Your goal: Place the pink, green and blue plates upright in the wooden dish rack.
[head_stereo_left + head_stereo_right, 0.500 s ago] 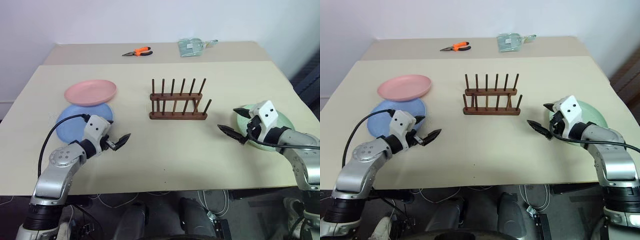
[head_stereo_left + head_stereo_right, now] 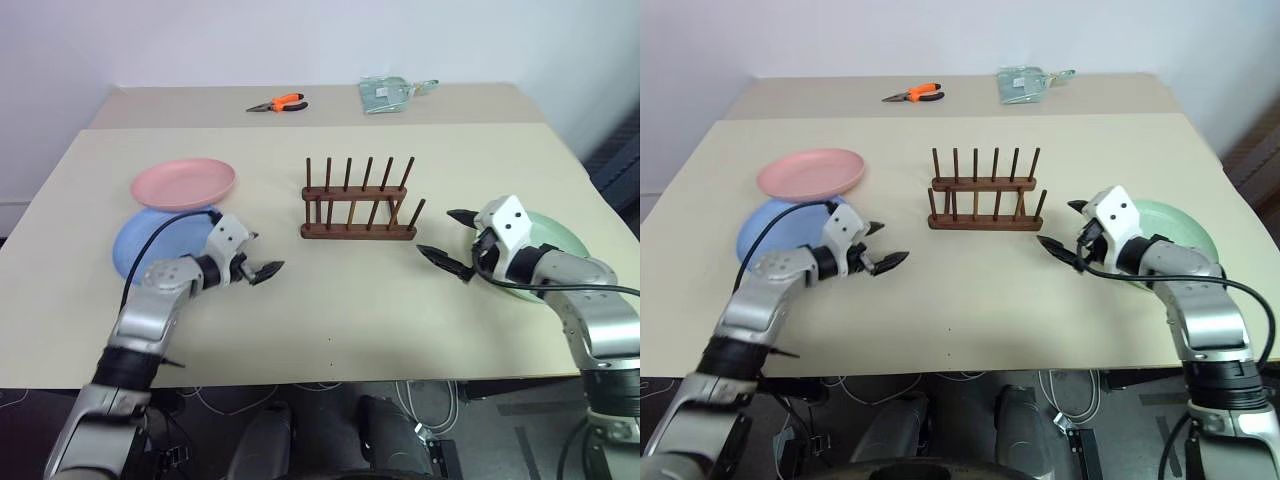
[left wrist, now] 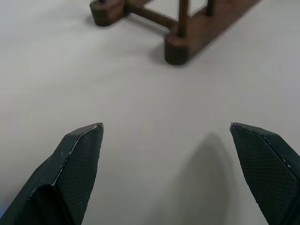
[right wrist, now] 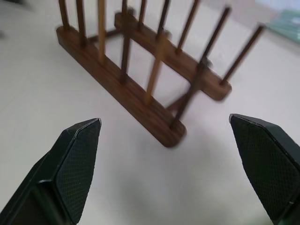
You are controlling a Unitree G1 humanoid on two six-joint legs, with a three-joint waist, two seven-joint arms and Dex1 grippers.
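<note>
beige worktop (image 2: 330, 310) carries the wooden dish rack (image 2: 358, 210), empty, at centre. left of the rack: pink plate (image 2: 183, 183), blue plate (image 2: 150, 240), left pincer (image 2: 255, 258) wide, empty. right of it: green plate (image 2: 555, 245), right pincer (image 2: 452, 246) wide, empty. both wrist views face the rack.

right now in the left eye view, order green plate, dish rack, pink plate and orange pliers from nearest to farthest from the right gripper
From the right gripper:
1. Green plate, right beside it, under and behind the wrist.
2. Wooden dish rack, just past the fingertips toward the table's middle.
3. Orange pliers, at the far edge of the table.
4. Pink plate, across on the robot's left side, a little farther than the pliers.
</note>
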